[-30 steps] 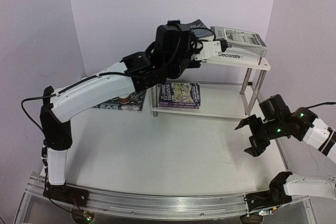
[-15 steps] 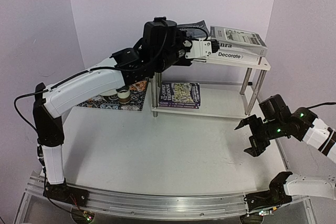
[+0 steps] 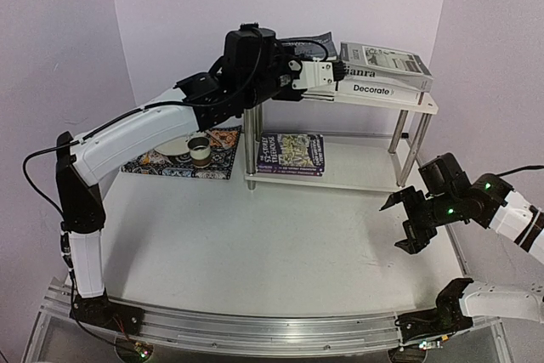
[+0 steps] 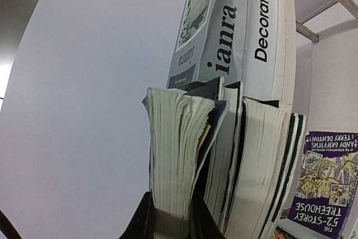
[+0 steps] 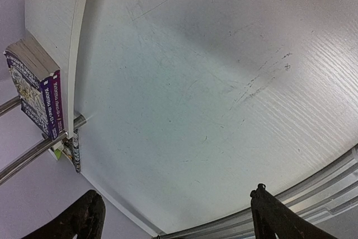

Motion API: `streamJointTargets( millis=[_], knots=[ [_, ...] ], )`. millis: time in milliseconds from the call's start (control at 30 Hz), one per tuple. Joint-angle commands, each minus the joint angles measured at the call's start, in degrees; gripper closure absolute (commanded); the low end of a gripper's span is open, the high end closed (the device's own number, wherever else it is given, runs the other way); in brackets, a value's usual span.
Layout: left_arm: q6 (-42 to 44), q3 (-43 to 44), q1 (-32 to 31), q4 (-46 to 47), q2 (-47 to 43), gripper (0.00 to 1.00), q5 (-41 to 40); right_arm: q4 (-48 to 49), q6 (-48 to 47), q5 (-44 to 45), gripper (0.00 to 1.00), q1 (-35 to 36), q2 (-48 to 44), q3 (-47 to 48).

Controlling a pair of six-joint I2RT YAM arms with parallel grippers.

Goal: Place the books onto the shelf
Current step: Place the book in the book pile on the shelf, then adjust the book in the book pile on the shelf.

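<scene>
Seen from above, the left gripper (image 3: 321, 74) sits in the upper middle of the frame, at the left end of the shelf's (image 3: 408, 104) top board. There the thick white "Decorate" (image 3: 374, 90) lies flat with a grey-white book (image 3: 387, 60) on top of it. A purple Treehouse paperback (image 3: 291, 154) lies on the lower board. At centre left, a patterned placemat (image 3: 219, 161) carries a cup (image 3: 198, 150). The right gripper (image 3: 406, 223) hangs over the table (image 3: 280, 252) at lower right, jaws spread and holding nothing.

The left wrist view settles the grip. Two dark fingers (image 4: 142, 225) at the bottom edge are clamped on the page block of a cream-paged book (image 4: 173, 149). Dark-covered books (image 4: 263, 160) lie just to its right, and the white and grey-white volumes fill the upper right. I cannot tell whether the held book rests fully on the board.

In the right wrist view, that gripper's fingers (image 5: 89, 216) stand wide apart at the bottom corners. Bare table lies beneath, and the purple paperback sits in the upper left.

The held book looks thick and fairly heavy, with a soft cover, so it would likely sag or fan open if taken by a corner. The safer hold is across its full thickness at mid-edge, trapping both covers. Glossy covers probably slide on one another, so a push could shift the neighbouring books.
</scene>
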Motion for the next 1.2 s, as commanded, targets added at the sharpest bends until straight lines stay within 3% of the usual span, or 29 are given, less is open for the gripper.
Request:
streamJointTargets(
  millis=[0,300,333,500,667,767,1000,1100,1167],
  knots=[
    [-0.9,4.4,0.3,4.7,0.3,1.0,3.0,-2.0,0.8,1.0,0.09,-0.3,0.3,1.3],
    [-1.4,8.1,0.4,4.8,3.9,1.0,3.5,-2.0,1.4,1.1,0.09,-0.3,-0.5,0.6],
    [-1.7,8.2,0.4,4.8,4.0,0.96,3.2,-2.0,1.4,1.2,0.09,-0.3,-0.7,0.6],
    [-3.1,8.3,0.1,4.7,3.6,0.36,1.9,-2.0,1.5,1.2,0.09,-0.3,-1.2,0.3],
    [-3.6,7.0,-1.4,4.6,2.0,0.06,0.2,-2.0,1.3,0.9,0.09,-0.4,-1.1,0.4],
    [-5.5,4.2,-2.2,4.5,0.2,0.01,-0.1,-2.0,1.0,0.5,0.09,-0.4,-0.5,0.8],
    [-10.6,-2.6,-4.6,4.5,-4.9,0.0,-3.3,-2.0,0.4,-0.3,0.09,-0.4,-0.3,0.9],
    [-16.5,-5.0,-6.3,4.4,-8.4,0.0,-4.5,-2.0,0.4,-0.6,0.09,-0.4,-0.5,0.7],
    [-25.6,-6.6,-7.2,4.1,-11.2,0.01,-5.0,-2.0,0.3,-0.7,0.09,-0.4,-0.5,0.6]
  ],
)
